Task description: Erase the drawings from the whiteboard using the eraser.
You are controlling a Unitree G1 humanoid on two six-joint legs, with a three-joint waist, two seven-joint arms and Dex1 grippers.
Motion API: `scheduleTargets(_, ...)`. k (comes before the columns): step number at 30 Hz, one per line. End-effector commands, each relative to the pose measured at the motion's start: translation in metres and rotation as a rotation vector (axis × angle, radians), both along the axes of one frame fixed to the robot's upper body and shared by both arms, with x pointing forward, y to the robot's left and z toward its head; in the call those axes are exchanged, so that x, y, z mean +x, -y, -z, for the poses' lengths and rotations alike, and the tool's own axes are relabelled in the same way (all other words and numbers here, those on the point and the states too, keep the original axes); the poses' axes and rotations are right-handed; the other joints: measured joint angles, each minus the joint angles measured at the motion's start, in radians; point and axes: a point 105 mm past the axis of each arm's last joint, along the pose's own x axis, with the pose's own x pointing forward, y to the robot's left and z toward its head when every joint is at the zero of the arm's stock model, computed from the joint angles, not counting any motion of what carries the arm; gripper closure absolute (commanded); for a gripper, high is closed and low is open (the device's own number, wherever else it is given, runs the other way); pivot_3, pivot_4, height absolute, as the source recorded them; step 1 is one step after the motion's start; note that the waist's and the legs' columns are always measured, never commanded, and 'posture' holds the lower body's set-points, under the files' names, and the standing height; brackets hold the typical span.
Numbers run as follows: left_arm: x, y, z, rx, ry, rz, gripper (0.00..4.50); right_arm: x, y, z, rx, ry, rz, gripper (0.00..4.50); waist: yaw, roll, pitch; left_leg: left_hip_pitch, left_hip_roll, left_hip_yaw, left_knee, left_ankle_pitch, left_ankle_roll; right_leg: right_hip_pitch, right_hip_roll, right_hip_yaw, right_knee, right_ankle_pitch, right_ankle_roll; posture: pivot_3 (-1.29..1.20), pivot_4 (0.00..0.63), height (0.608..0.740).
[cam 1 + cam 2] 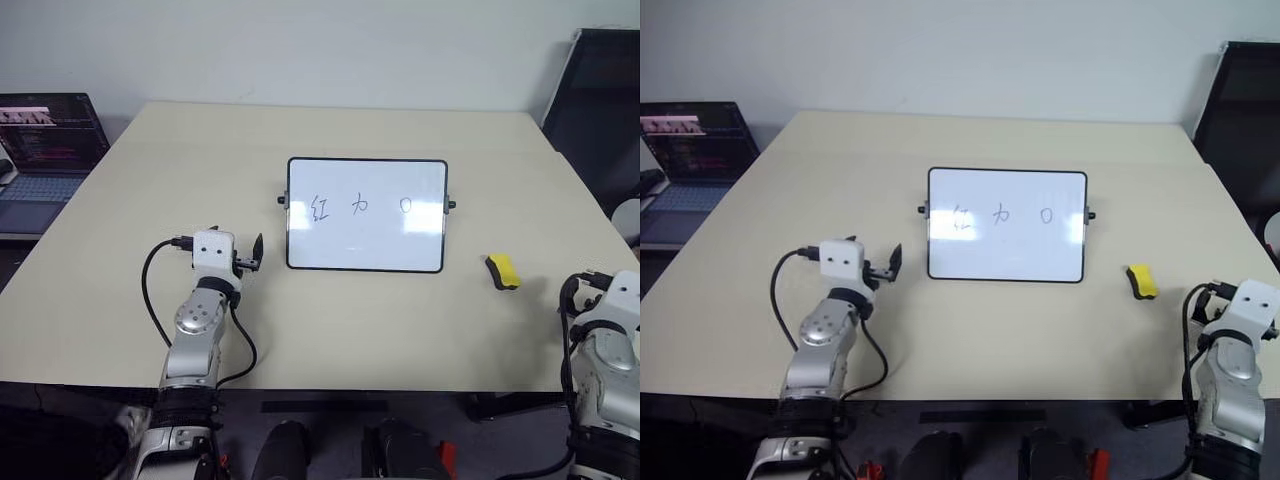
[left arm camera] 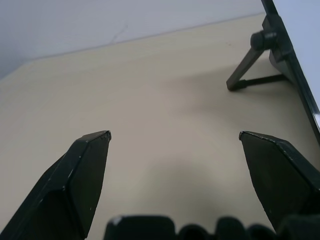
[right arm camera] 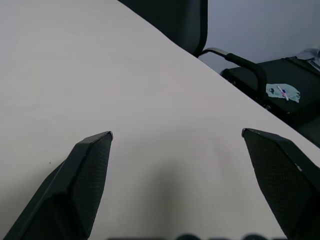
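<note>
Both jaws open, empty; eraser (image 1: 502, 271) near table (image 1: 400, 330) right edge, apart from whiteboard (image 1: 366, 250).

The whiteboard (image 1: 366, 250) stands near the middle of the worktop (image 1: 300, 330), a glossy white rectangle in a thin black frame with rounded corners and a small black knob on each short side, propped tilted on a stand. The drawings (image 1: 360, 206) run in a row across its upper half: two thin blue-grey scribbles and a small oval. The eraser (image 1: 502, 271), a small yellow block with a black part, lies flat on the worktop, apart from the board's right side.
</note>
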Motion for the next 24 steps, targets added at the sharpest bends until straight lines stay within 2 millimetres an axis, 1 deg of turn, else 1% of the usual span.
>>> scheduleTargets(1,-0.002,0.005,-0.015,0.0,0.05,0.016,0.0,-0.007,0.006,-0.02,-0.036,0.043,0.016,0.03,0.0,0.0,0.0,0.0,0.0,0.0,0.0,0.0,0.0,0.0,0.0,0.0,0.0,0.0,0.0,0.0,0.15,0.74)
scheduleTargets(4,-0.002,0.01,-0.013,-0.002,0.046,0.022,0.0,-0.006,0.009,-0.018,-0.029,0.031,0.017,0.03,0.0,0.0,0.0,0.0,0.0,0.0,0.0,0.0,0.0,0.0,0.0,0.0,0.0,0.0,0.0,0.0,0.15,0.74)
scheduleTargets(8,0.001,0.014,-0.02,-0.004,0.056,0.042,0.0,-0.001,0.009,-0.027,-0.037,0.06,0.021,0.03,-0.001,0.0,0.0,0.0,0.0,0.0,0.0,0.0,0.0,0.0,0.0,0.0,0.0,0.0,0.0,0.0,0.15,0.74)
scheduleTargets(10,0.003,0.014,-0.02,0.0,0.056,0.047,0.0,-0.001,0.01,-0.028,-0.036,0.068,0.027,0.03,-0.001,0.0,0.0,0.0,0.0,0.0,0.0,0.0,0.0,0.0,0.0,0.0,0.0,0.0,0.0,0.0,0.15,0.74)
scheduleTargets(14,0.014,0.015,-0.027,0.002,0.077,0.056,0.0,-0.003,0.01,-0.027,-0.028,0.084,0.046,0.03,0.001,0.0,0.0,0.0,0.0,0.0,0.0,0.0,0.0,0.0,0.0,-0.001,0.0,0.0,0.0,0.0,0.15,0.74)
scheduleTargets(17,0.022,0.02,-0.034,0.0,0.097,0.073,0.0,-0.004,0.011,-0.025,-0.024,0.089,0.057,0.03,0.001,0.0,0.0,-0.001,-0.001,0.001,0.0,0.0,0.0,0.0,0.0,-0.001,-0.001,0.0,0.0,0.0,0.15,0.74)
scheduleTargets(20,0.026,0.021,-0.036,-0.003,0.108,0.076,0.0,-0.004,0.011,-0.025,-0.022,0.09,0.06,0.03,0.001,0.0,0.0,-0.001,-0.001,0.001,0.0,0.0,0.0,0.0,0.0,-0.001,-0.001,0.0,0.0,0.0,0.15,0.74)
scheduleTargets(23,0.028,0.038,-0.048,-0.008,0.144,0.151,0.0,-0.004,0.013,-0.035,-0.037,0.103,0.052,0.03,-0.001,0.0,0.0,-0.001,0.0,0.001,0.0,0.0,0.0,0.0,0.0,0.0,-0.001,0.0,0.0,0.0,0.15,0.74)
scheduleTargets(24,0.027,0.049,-0.054,-0.02,0.157,0.209,0.0,-0.006,0.014,-0.04,-0.044,0.107,0.047,0.03,0.0,0.0,0.0,-0.001,0.0,0.001,0.0,0.0,0.0,0.0,0.0,0.0,-0.001,0.0,0.0,0.0,0.15,0.74)
